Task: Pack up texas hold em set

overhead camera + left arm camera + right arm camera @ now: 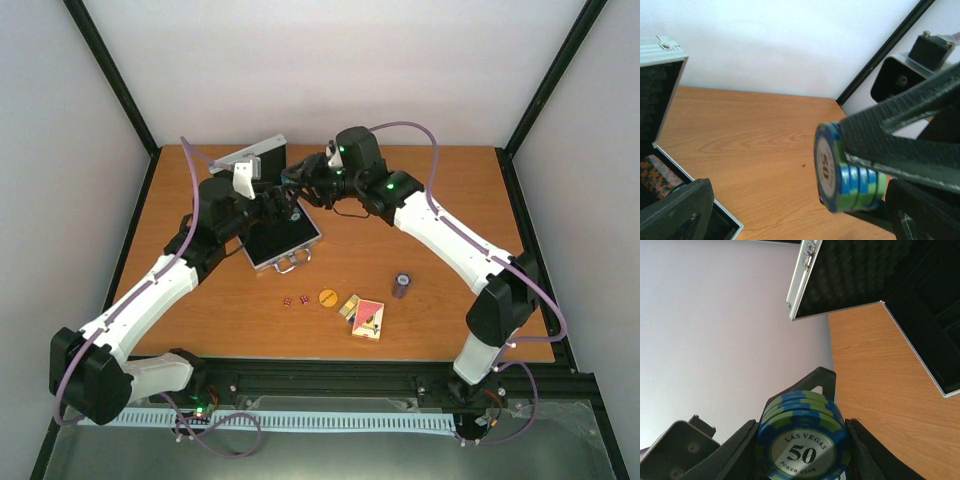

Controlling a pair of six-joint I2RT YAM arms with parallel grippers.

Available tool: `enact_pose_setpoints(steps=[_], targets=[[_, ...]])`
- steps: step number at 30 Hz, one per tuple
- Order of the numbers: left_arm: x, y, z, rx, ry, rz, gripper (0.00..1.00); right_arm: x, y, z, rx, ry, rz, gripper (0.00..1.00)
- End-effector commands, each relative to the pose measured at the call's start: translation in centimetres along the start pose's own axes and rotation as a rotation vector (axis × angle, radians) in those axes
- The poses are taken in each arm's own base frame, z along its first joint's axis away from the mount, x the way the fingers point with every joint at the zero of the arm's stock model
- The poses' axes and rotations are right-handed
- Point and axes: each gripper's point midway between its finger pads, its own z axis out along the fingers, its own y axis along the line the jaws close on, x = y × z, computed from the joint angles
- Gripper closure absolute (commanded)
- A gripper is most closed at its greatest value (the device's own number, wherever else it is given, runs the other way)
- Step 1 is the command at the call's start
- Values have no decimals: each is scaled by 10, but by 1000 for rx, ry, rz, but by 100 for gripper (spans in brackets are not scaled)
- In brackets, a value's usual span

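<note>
- While held off the table (430, 230) just beside the open case, a stack of blue-and-green poker chips (840, 175) is clamped by its rims between the two fingers of the right gripper (801, 425).
- "LAS VEGAS 50 POKER CLUB" can be read on the front chip in the right wrist view.
- The jaws of the left gripper (795, 210) are spread wide and nothing is gripped by them. In the left wrist view the stack is seen between its two fingers, but whether it is touched by either cannot be told.
- Both grippers are brought close together over the far part of the case in the top view.
- The silver case (283, 240) is laid open on the left half of the table. Its lid (255, 158) is raised at the far side and lined with black foam.
- Orange-and-black chips (657, 172) are seen lying inside the case.
- Nearer the arm bases, well apart from the case, red dice (293, 300), an orange round button (328, 296) and card decks (365, 317) are laid close together on the table, with a dark chip stack (402, 285) to their right.
</note>
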Motion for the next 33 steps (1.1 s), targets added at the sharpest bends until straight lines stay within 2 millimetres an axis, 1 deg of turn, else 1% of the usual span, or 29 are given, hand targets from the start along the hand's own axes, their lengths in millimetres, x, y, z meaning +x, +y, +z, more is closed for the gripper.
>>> enact_pose_setpoints(steps=[1,5,8,11,16,18,19,21,25,26,31,33], targets=[[-38,-8,-1,-4,-132,-6,6,7,19,-5,-43,22,1,97],[-48,-7,2,-12,-172,-24,9,11,18,-7,-37,25,5,97],[-51,-7,6,-11,-180,-33,12,12,19,-9,-38,27,4,97],[-53,-6,9,-13,-186,-41,20,13,20,-11,-37,32,5,97],[-57,-6,12,-15,-198,-50,37,14,18,-13,-30,33,-1,97],[-57,-5,15,-26,-185,-48,40,15,16,-13,-26,34,2,97],[-58,-5,16,-29,-181,-44,44,16,14,-13,-25,36,5,97],[-60,-5,15,-34,-186,-39,58,17,11,-12,-22,40,7,97],[-66,-3,11,-58,-207,-32,96,18,6,-12,-17,42,10,97],[-66,-2,10,-64,-211,-29,99,18,5,-12,-16,40,9,97],[-67,-5,8,-53,-213,16,99,19,2,-11,-13,46,10,97],[-68,-6,6,-48,-222,26,99,19,3,-11,-14,47,9,95]])
